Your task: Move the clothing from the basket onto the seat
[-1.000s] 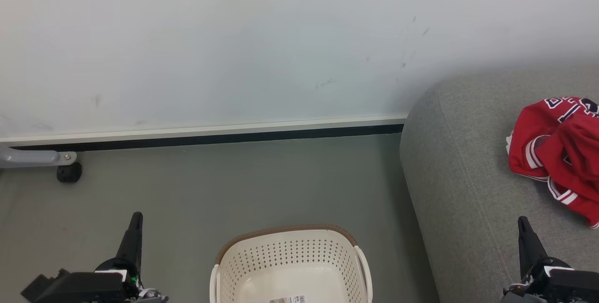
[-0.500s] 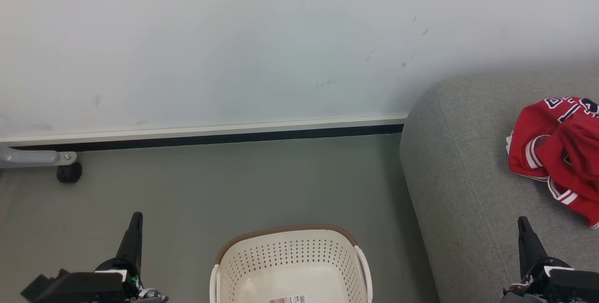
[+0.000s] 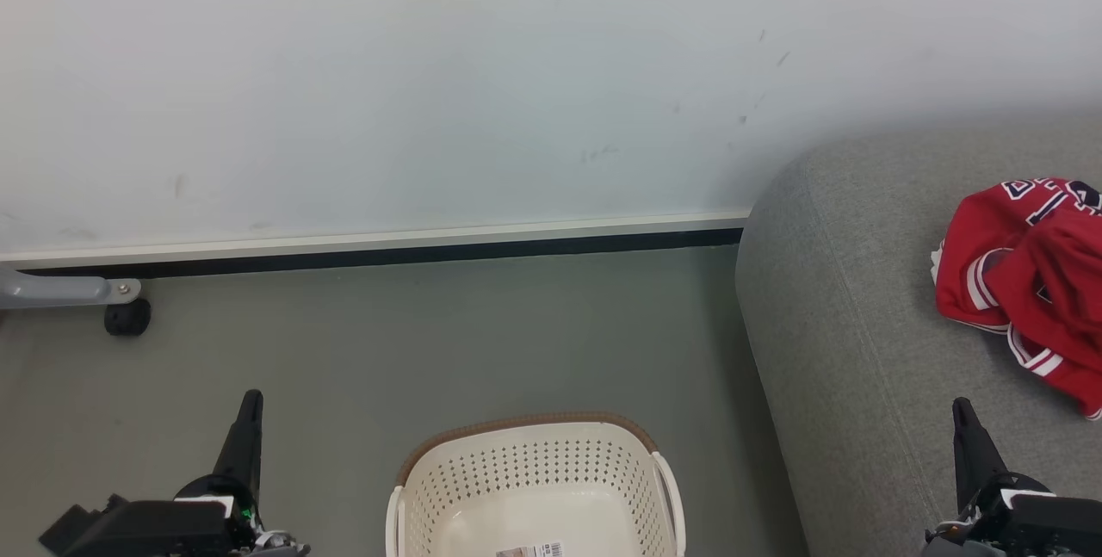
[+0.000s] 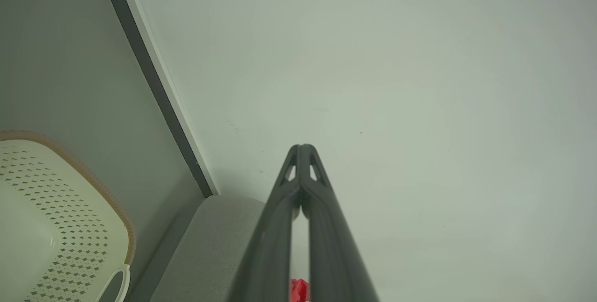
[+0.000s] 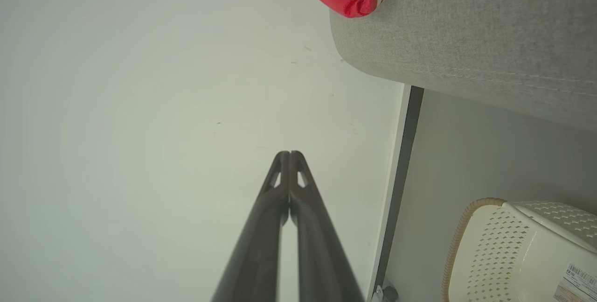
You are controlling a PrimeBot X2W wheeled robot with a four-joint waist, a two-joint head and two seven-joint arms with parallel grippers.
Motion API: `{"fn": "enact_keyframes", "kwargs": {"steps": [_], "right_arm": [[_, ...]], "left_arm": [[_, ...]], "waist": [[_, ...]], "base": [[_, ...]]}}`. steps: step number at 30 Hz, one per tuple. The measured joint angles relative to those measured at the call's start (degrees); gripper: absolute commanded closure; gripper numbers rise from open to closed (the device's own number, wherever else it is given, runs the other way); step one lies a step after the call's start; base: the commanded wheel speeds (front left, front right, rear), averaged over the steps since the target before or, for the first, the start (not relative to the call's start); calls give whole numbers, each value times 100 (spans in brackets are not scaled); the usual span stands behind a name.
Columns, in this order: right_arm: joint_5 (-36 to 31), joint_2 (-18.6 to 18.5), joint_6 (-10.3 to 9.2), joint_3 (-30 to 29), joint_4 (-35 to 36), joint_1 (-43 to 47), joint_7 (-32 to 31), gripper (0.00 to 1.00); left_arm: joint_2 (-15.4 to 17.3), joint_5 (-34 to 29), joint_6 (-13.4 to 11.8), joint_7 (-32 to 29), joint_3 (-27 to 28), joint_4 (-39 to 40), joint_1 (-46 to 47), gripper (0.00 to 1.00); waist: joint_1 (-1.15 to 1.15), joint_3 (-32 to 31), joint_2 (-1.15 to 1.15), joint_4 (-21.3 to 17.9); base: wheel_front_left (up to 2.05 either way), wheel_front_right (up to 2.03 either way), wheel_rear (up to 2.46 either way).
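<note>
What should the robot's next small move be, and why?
Probably tip the head down to check the rest of the basket: its visible part holds only a sticker, the clothing already lies on the seat, and the left end effector and right end effector are shut, empty.

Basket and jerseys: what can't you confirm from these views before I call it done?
- Laundry basket: head view's bottom edge cuts off its near half.
- Red jerseys: head view's right edge crops them; count unclear.
- Barcode sticker: right wrist view, too small to read.

Nothing has changed: the clothing (image 3: 1020,277) and basket (image 3: 534,464) lie unmoved
</note>
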State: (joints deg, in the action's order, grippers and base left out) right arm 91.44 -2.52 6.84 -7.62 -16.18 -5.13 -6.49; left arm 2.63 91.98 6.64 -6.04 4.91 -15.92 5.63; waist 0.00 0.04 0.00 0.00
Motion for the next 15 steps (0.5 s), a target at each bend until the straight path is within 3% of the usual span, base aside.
{"fn": "enact_keyframes", "kwargs": {"steps": [15], "right_arm": [[8,1,5,0,0,0,0,100]], "left_arm": [[-1,5,1,0,0,-3,0,100]], "waist": [[0,0,0,0]], "base": [[0,0,0]]}}
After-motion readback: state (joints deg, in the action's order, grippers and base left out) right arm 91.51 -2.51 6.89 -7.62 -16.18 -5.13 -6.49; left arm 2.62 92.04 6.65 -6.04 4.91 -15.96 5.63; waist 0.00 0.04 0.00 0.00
